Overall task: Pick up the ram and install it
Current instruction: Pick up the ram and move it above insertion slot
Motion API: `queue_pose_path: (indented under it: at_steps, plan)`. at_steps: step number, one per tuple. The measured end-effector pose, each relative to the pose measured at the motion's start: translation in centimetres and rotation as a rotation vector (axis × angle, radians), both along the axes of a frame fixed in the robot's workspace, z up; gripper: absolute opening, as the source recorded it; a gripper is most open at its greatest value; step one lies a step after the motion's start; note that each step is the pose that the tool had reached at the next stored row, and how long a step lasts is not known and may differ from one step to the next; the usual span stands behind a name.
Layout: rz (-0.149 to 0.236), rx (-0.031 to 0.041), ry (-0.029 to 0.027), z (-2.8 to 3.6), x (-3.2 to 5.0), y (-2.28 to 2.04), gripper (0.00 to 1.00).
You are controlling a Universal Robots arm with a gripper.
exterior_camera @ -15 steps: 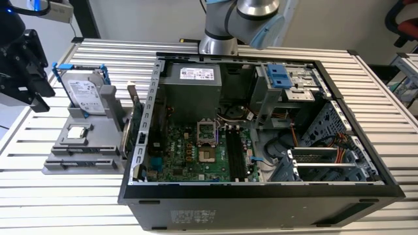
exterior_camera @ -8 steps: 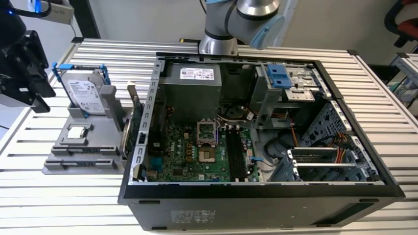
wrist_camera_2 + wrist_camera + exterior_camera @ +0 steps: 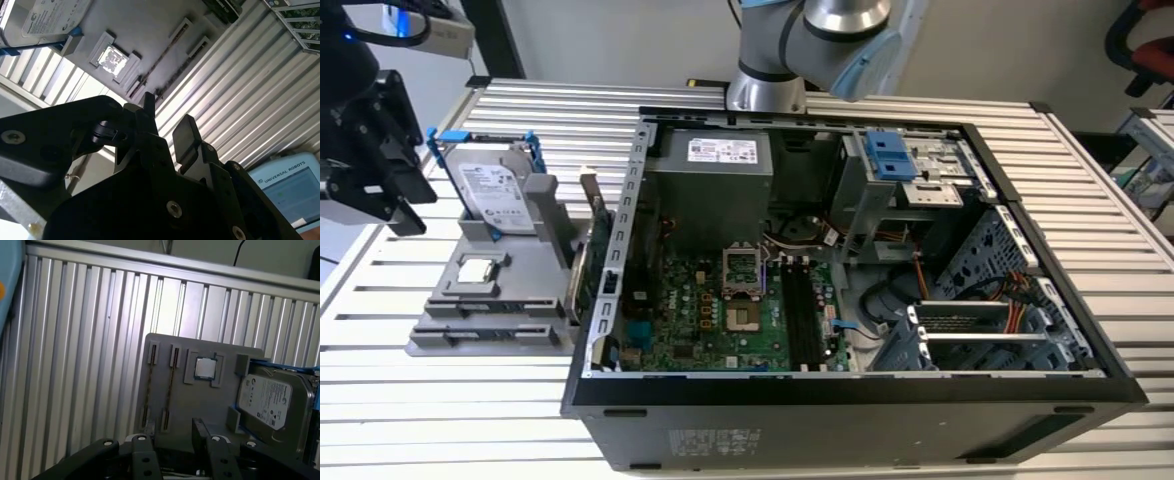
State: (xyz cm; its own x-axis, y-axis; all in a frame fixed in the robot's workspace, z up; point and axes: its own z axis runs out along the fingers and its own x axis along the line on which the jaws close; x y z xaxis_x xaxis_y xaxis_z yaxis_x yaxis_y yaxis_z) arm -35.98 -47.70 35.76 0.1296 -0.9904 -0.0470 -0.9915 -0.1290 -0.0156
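The ram shows as thin dark strips seen edge-on (image 3: 170, 387) in two narrow slots of the grey holder (image 3: 220, 405), and again in the second wrist view as the ram (image 3: 159, 67). My gripper (image 3: 172, 440) hangs above the holder's near end, apart from it. In the second wrist view the gripper (image 3: 167, 120) is open, with the ribbed table showing through the gap. In the exterior view the gripper (image 3: 387, 200) is at the far left, beside the holder (image 3: 487, 335). The open computer case (image 3: 854, 400) shows the motherboard's long black memory slots (image 3: 801, 315).
On the holder lie a square silver processor chip (image 3: 204, 368) and a silver hard drive with blue rails (image 3: 267, 400). A green card (image 3: 587, 265) stands on edge between the holder and the case. The arm's base (image 3: 821, 40) rises behind the case. The ribbed aluminium table (image 3: 440, 420) surrounds everything.
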Motion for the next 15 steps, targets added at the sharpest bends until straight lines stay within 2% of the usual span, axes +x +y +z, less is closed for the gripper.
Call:
queue_pose_path:
  at_steps: [15]
  plan:
    - [0.0, 0.0, 0.0, -1.18, 0.0, 0.0, 1.0]
